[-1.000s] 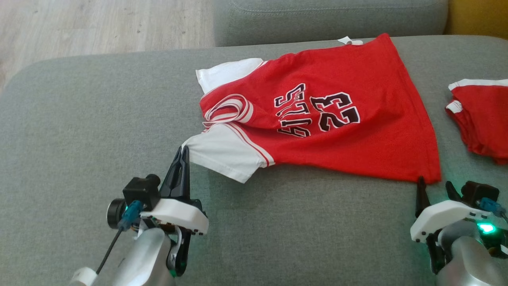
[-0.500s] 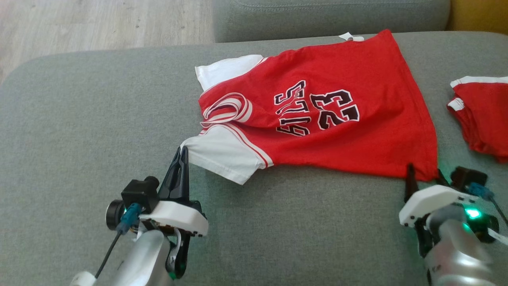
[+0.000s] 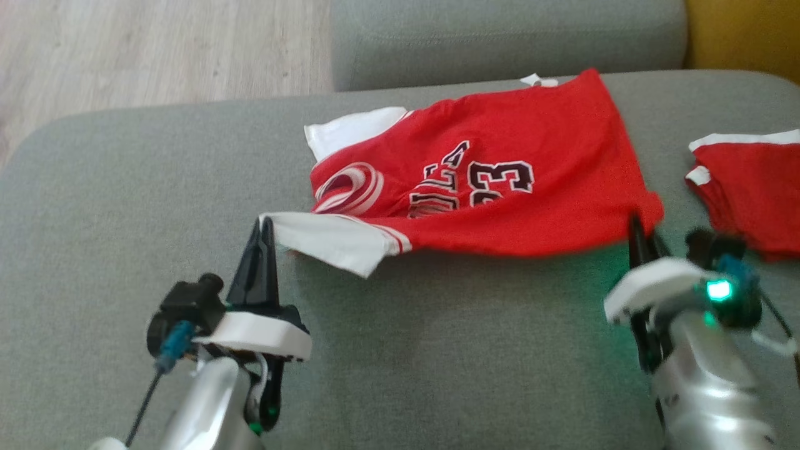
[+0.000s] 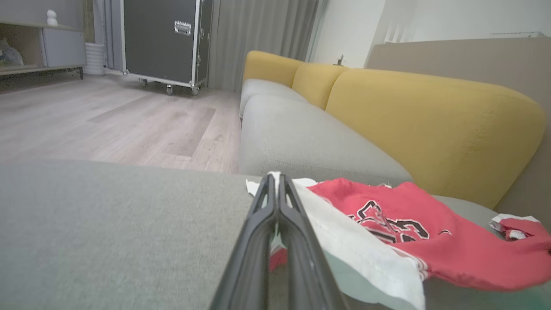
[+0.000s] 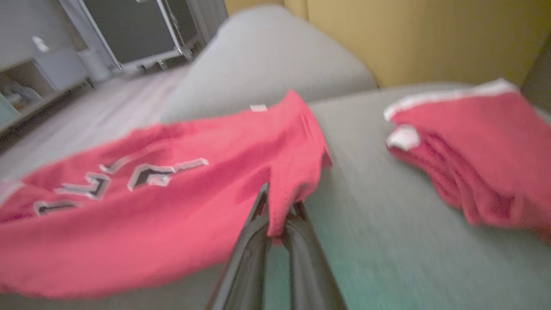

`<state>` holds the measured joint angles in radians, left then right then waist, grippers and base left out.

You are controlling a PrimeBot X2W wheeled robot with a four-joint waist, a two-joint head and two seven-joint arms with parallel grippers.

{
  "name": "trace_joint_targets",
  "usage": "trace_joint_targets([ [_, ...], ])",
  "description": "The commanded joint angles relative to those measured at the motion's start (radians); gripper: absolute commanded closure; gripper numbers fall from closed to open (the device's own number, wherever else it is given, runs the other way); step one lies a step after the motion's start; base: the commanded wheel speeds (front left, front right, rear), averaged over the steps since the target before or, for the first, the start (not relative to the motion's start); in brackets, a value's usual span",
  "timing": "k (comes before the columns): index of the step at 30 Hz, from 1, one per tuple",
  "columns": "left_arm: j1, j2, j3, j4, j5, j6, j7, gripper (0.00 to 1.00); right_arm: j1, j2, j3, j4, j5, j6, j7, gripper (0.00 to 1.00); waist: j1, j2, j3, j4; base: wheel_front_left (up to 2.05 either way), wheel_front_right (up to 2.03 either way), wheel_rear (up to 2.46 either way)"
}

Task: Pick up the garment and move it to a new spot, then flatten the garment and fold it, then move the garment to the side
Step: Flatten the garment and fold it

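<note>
The garment point(image 3: 500, 200) is a red jersey with white sleeves and black lettering, spread on the grey sofa seat point(image 3: 437, 350). My left gripper point(image 3: 265, 225) is shut on the near white sleeve's tip; the left wrist view shows that sleeve point(image 4: 344, 241) pinched at my closed left gripper point(image 4: 275, 178). My right gripper point(image 3: 644, 228) is shut on the jersey's near hem corner, and the right wrist view shows red cloth point(image 5: 284, 181) bunched between the fingers of that gripper point(image 5: 277, 202). The near edge of the jersey is lifted off the seat.
A second red and white garment point(image 3: 750, 187) lies on the seat to the right. A grey cushion point(image 3: 500, 37) and yellow backrest point(image 4: 430, 112) stand behind. Wooden floor point(image 3: 156, 50) lies beyond the seat's far left edge.
My right gripper moved forward to the hem corner and shut on it. Both grippers have lifted the near edge, so the jersey looks shorter. The head camera has shifted a little.
</note>
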<state>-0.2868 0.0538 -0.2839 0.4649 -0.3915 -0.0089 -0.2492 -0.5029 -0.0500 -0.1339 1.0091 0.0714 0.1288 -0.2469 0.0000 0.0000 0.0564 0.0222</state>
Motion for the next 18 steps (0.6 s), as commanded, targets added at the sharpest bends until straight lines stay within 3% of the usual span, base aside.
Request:
trace_joint_targets([
  [1,-0.038,0.031,0.044,-0.066,0.008,0.001,-0.013,1.00,-0.019,0.000,0.071,-0.113,0.035,0.002,-0.014,1.00,0.0000,0.0000,-0.020,-0.008,0.00,0.00,0.00],
  [8,-0.092,0.068,0.123,-0.234,-0.050,0.010,0.010,1.00,0.024,-0.008,0.181,-0.441,0.086,0.002,-0.015,1.00,0.0000,0.0000,-0.068,-0.033,0.00,0.00,0.00],
  [18,-0.180,0.133,0.206,-0.549,-0.056,0.064,0.048,1.00,0.000,-0.110,0.228,-0.790,0.094,0.002,0.031,1.00,0.0000,0.0000,-0.099,-0.037,0.00,0.00,0.00],
])
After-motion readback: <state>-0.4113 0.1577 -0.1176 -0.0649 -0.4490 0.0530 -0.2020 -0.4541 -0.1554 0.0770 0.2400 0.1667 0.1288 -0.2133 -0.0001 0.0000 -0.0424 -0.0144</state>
